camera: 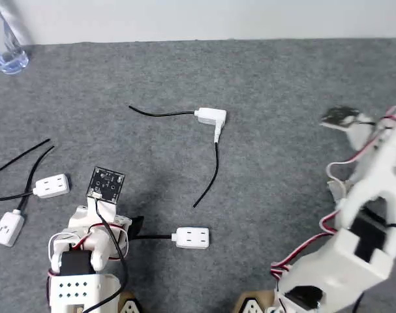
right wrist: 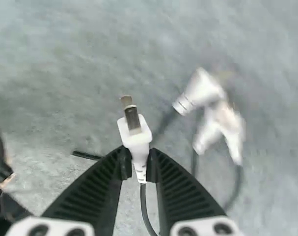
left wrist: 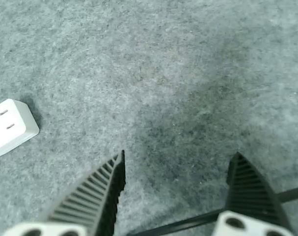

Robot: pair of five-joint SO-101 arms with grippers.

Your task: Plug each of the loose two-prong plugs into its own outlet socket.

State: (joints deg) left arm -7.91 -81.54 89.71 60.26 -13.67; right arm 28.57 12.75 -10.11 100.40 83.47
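Above the grey mat, right fingers pinch a white plug; left fingers spread apart near a socket.

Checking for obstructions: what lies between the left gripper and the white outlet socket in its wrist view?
Nothing. In the left wrist view, bare grey carpet runs from the open left gripper to the outlet socket.

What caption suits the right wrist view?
Right gripper shut on a white two-prong plug, prongs outward, above grey mat; another white connector lies beyond.
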